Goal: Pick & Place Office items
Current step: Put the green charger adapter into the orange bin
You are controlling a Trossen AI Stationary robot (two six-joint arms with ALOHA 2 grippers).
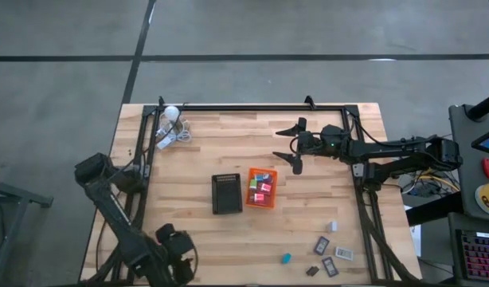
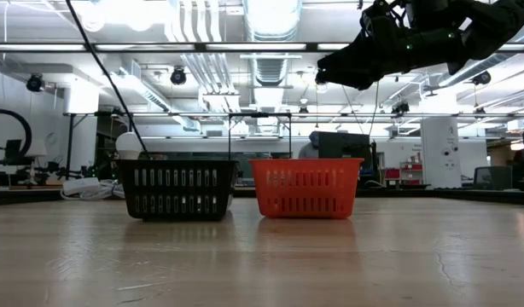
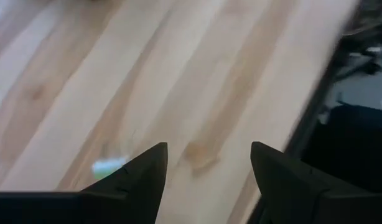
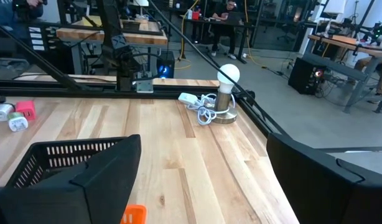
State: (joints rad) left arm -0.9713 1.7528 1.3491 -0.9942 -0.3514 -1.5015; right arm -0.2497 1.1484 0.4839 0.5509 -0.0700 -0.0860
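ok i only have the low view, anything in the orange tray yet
Observer: Yes, the orange tray holds several coloured blocks, red, pink and green among them.
Operator: where are the rest
Observer: Loose on the table toward your near right corner: flat grey-black rectangles and a teal block.
Operator: and the left arm, cant see it
Observer: It's moving at the near left corner, and the left tool is open and empty over the wood.

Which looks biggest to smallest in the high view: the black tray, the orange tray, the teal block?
1. Black tray and orange tray: look about alike, so unranked.
2. Teal block: far smaller.
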